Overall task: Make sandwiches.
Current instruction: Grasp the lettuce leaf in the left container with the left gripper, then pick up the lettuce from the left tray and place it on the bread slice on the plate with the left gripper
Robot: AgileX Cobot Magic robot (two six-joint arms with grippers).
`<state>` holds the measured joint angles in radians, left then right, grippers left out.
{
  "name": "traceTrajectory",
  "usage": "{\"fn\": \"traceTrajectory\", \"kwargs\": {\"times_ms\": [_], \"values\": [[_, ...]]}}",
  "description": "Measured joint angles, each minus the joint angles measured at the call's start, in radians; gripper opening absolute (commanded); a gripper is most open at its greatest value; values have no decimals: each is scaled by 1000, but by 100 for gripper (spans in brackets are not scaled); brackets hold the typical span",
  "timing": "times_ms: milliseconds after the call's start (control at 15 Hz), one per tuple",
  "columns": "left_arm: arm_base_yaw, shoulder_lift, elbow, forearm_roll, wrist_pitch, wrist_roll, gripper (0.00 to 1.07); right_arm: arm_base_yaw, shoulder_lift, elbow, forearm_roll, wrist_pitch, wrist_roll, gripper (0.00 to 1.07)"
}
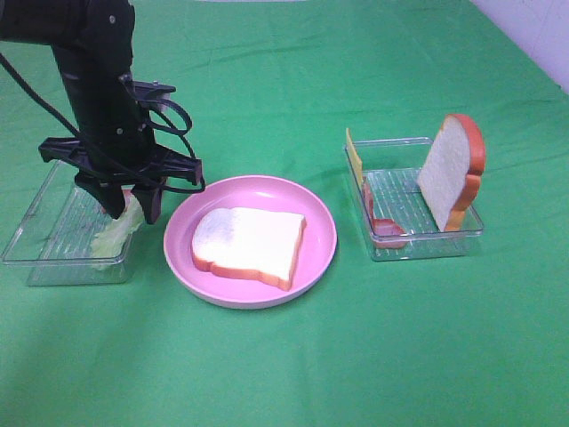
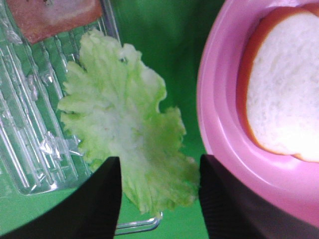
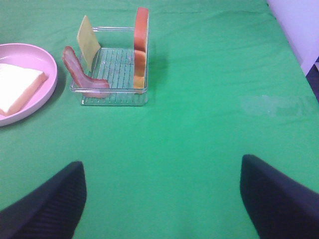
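Observation:
A white bread slice (image 1: 249, 242) with orange-brown crust lies flat on the round pink plate (image 1: 320, 227). Pale green lettuce (image 1: 120, 229) lies at the right end of the left clear tray (image 1: 40, 245). My left gripper (image 1: 133, 212) points down over it, half open. In the left wrist view the lettuce (image 2: 124, 124) droops over the tray's rim and its end lies between the spread fingers (image 2: 102, 199). A reddish-pink bacon piece (image 2: 50, 15) lies further along that tray. My right gripper (image 3: 162, 199) is open and empty above bare cloth, and does not show in the exterior high view.
The right clear tray (image 1: 427, 245) holds a thin yellow cheese slice (image 1: 355, 160), a bacon strip (image 1: 384, 224) and an upright bread slice (image 1: 453, 173). They also show in the right wrist view: cheese (image 3: 87, 42), bacon (image 3: 79, 72), bread (image 3: 141, 45). Green cloth covers the table.

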<state>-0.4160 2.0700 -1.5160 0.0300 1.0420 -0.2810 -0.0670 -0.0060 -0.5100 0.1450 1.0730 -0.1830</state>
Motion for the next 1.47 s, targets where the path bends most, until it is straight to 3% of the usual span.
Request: {"fn": "traceTrajectory", "kwargs": {"times_ms": [333, 467, 800, 1067, 1333, 1467], "values": [[0, 0, 0, 0, -5, 0, 15, 0, 0, 0, 0, 0, 0, 79], [0, 0, 0, 0, -6, 0, 0, 0, 0, 0, 0, 0, 0, 79], [0, -12, 0, 0, -6, 0, 0, 0, 0, 0, 0, 0, 0, 79], [0, -118, 0, -47, 3, 16, 0, 0, 0, 0, 0, 0, 0, 79], [0, -197, 0, -353, -16, 190, 0, 0, 0, 0, 0, 0, 0, 79], [0, -191, 0, -463, -55, 253, 0, 0, 0, 0, 0, 0, 0, 79]]}}
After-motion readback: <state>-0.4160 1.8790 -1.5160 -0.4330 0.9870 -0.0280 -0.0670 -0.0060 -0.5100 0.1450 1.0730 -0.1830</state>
